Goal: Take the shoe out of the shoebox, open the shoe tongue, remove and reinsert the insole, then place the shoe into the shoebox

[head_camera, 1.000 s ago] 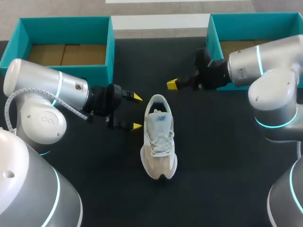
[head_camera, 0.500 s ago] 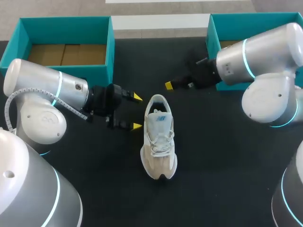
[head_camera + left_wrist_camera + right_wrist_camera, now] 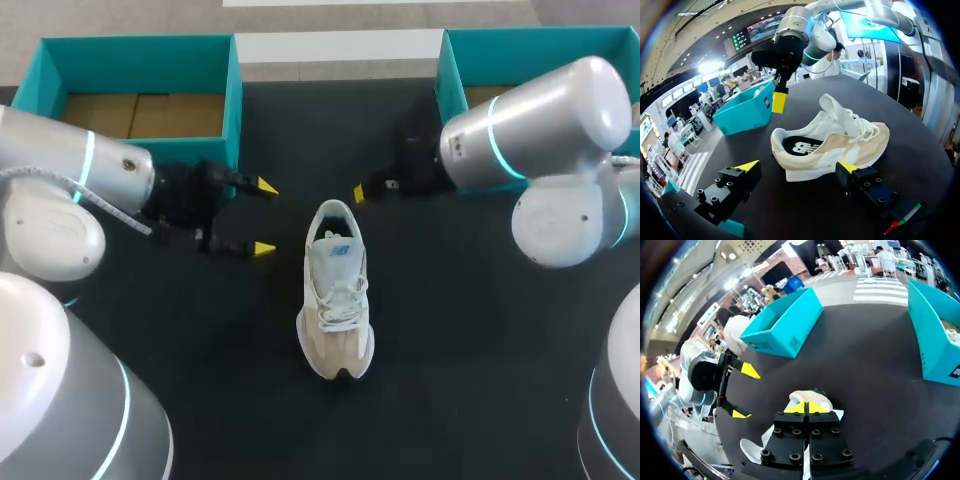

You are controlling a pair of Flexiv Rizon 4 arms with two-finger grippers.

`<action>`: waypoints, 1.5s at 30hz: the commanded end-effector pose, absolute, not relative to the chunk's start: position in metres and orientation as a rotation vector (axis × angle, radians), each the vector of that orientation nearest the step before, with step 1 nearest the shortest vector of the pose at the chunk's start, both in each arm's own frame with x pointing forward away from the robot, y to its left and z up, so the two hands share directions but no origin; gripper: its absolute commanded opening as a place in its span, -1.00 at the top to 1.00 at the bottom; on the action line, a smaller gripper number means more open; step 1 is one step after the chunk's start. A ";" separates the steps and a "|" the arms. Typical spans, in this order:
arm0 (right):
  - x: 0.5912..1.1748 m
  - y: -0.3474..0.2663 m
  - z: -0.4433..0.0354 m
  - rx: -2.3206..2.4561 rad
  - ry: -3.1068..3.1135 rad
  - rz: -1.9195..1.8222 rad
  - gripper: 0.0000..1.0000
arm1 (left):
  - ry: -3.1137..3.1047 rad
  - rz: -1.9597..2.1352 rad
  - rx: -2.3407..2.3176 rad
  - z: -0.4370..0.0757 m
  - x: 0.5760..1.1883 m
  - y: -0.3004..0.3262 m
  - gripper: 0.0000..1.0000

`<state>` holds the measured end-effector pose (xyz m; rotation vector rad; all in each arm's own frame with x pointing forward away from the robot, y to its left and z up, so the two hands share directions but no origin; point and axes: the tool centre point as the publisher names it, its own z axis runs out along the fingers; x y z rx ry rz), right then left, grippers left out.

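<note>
A white and beige sneaker (image 3: 336, 296) lies on the black table, heel toward the far side and toe toward the front; its dark insole shows in the opening (image 3: 801, 145). My left gripper (image 3: 265, 217) is open to the left of the heel, not touching it; in the left wrist view the shoe (image 3: 832, 142) lies just ahead of its spread fingers (image 3: 797, 167). My right gripper (image 3: 358, 192) is shut and empty, hanging just beyond the heel. In the right wrist view its joined tips (image 3: 805, 407) cover the shoe (image 3: 816, 396) below. Teal shoeboxes stand at the far left (image 3: 140, 92) and far right (image 3: 470, 62).
The left box has brown cardboard inside (image 3: 140, 115). The right arm's body (image 3: 540, 130) overhangs the right box. The left arm's links (image 3: 60, 210) fill the table's left side. Bare black tabletop (image 3: 450, 350) lies to the right of the shoe and in front of it.
My left gripper has drawn back to the left, away from the shoe's heel, still open. The right arm has swung round and its shut gripper has dropped slightly toward the heel.
</note>
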<state>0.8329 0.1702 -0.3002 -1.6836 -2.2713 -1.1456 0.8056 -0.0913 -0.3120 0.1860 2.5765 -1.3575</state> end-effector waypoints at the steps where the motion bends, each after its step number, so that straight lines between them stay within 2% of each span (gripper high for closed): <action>1: 0.822 0.187 -0.319 -2.480 -2.122 -0.657 1.00 | 2.579 -1.329 0.183 -0.293 0.798 -0.073 -1.00; 10: 0.809 0.206 -0.328 -2.565 -2.398 -0.138 1.00 | 2.520 -1.255 0.150 -0.271 0.798 -0.057 -1.00; 30: 0.809 0.206 -0.328 -2.565 -2.398 -0.138 1.00 | 2.545 -1.129 -0.180 -0.240 0.820 -0.007 -1.00; 45: 0.792 0.209 -0.357 -2.527 -2.297 -0.199 1.00 | 2.545 -1.129 -0.180 -0.240 0.820 -0.007 -1.00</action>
